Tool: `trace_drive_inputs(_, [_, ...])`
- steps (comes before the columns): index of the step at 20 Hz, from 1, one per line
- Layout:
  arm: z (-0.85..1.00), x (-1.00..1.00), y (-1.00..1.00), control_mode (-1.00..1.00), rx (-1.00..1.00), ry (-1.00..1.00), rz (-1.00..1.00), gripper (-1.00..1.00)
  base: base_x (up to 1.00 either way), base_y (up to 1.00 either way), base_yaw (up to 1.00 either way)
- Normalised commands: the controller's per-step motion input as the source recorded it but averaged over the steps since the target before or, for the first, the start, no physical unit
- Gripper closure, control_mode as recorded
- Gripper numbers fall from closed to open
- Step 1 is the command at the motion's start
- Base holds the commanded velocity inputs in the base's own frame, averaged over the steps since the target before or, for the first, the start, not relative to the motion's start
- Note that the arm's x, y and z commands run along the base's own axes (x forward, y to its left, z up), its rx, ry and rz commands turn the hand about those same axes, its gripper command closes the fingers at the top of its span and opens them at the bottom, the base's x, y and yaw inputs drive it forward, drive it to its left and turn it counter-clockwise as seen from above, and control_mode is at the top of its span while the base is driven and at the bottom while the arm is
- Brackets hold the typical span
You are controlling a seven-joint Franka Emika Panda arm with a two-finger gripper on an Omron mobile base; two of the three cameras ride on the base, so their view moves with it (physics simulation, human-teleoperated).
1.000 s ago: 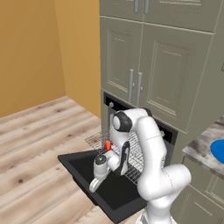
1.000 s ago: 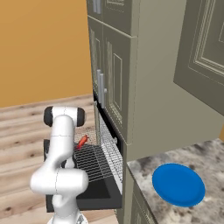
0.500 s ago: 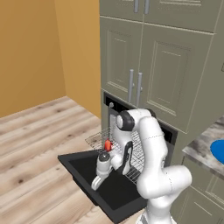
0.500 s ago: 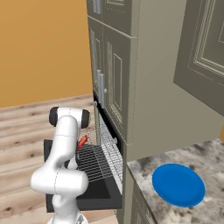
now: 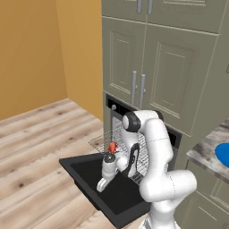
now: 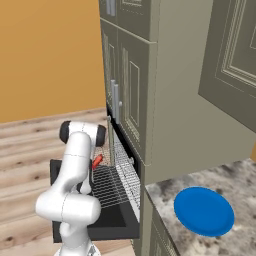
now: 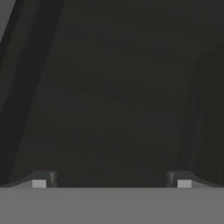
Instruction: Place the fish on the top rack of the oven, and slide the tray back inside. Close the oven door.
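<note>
Fish on pulled-out top rack at frame centre, oven door lowered below, plate on counter lower right.

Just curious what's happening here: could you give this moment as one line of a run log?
fish: on pulled-out top rack | oven door: open, lying flat | end effector: open, empty, low over door | blue plate: on counter

We see an orange-red fish at frame centre on a silvery-grey wire rack, above the flat black oven door. At lower right lies a solid blue plate on speckled grey counter; olive-grey cabinets fill the top, with an ochre wall upper left.
</note>
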Motion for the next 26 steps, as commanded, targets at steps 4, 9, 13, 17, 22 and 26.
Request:
trace_drive_inputs(4, [-0.01, 0.34, -0.05, -1.0, -0.07, 0.0, -0.06, -1.0, 0.0, 0.0, 0.0])
trace_drive_inputs(9, [0.04, 0.57, -0.52, -1.0, -0.11, 0.0, -0.12, -1.0, 0.0, 0.0, 0.0])
trace_drive_inputs(13, [0.05, 0.69, -0.8, -1.0, -0.08, 0.0, -0.12, -1.0, 0.0, 0.0, 0.0])
trace_drive_inputs(17, [0.15, 0.69, -0.91, -1.0, -0.05, 0.01, -0.11, -1.0, 0.0, 0.0, 0.0])
trace_drive_inputs(22, [0.15, 0.65, -1.0, -1.0, -0.01, 0.03, -0.1, -1.0, 0.0, 0.0, 0.0])
trace_drive_inputs(26, [0.12, 0.56, -0.96, -1.0, 0.0, 0.03, -0.09, -1.0, 0.0, 0.0, 0.0])
